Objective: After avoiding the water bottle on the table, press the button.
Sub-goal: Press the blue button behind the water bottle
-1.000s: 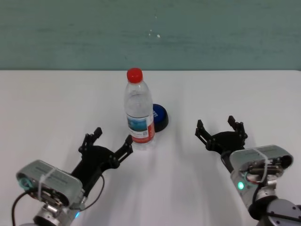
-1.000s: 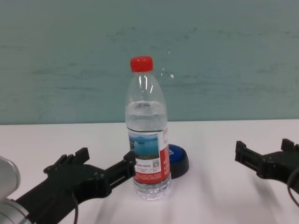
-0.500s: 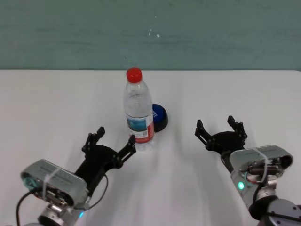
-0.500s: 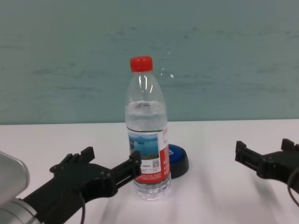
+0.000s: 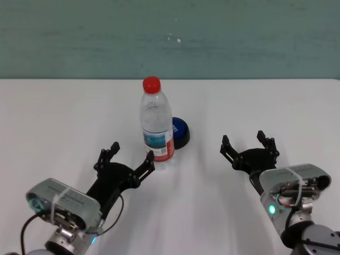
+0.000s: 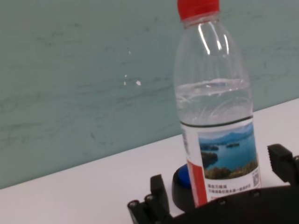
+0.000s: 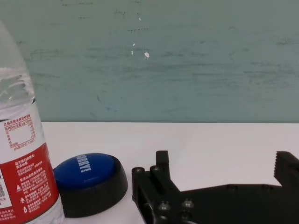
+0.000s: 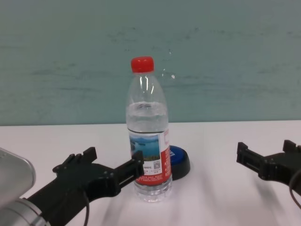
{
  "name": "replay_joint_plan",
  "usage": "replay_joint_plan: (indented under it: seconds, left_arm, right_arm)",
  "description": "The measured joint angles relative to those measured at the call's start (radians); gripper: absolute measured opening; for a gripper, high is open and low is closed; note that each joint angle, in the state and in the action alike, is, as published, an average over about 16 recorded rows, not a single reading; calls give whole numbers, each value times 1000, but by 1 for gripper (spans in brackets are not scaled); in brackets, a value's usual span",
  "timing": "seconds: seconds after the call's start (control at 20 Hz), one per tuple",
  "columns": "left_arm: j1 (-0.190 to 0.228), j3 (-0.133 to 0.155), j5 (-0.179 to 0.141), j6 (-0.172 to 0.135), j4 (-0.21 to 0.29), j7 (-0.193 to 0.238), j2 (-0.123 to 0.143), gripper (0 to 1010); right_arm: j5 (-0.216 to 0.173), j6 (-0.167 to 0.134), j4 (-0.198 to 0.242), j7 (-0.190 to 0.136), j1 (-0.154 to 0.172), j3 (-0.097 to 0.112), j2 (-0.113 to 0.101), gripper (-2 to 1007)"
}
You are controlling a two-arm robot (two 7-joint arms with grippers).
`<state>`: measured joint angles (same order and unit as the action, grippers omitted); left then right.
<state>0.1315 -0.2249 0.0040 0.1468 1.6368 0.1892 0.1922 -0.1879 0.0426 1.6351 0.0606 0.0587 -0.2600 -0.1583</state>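
Note:
The water bottle (image 5: 158, 127) stands upright mid-table, clear with a red cap and red-and-white label; it also shows in the chest view (image 8: 147, 141), left wrist view (image 6: 217, 116) and right wrist view (image 7: 23, 163). The blue button (image 5: 180, 130) on its black base sits just behind and to the right of the bottle, partly hidden by it (image 8: 179, 160) (image 7: 88, 179) (image 6: 183, 186). My left gripper (image 5: 131, 160) is open, low over the table, its right finger (image 8: 136, 162) close beside the bottle's label. My right gripper (image 5: 248, 143) is open and empty, to the right of the button.
The white table (image 5: 64, 117) stretches wide on both sides. A teal wall (image 5: 170, 37) stands behind its far edge.
My left gripper has moved forward and a little right, closing in on the bottle's left side. The right arm, bottle and button have not moved.

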Motion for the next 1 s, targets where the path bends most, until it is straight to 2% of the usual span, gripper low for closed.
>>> replay_joint_plan:
  seconds: [0.6,1.0]
  left_arm:
    - [-6,4,-2,-5,-13,-2,-5,1010]
    - [-3,23,-23,-14,-7,2,-1,1010]
  right_arm:
    - [0,0,0,0,0,0,0,1004]
    - [0,0,0,0,0,0,0,1004]
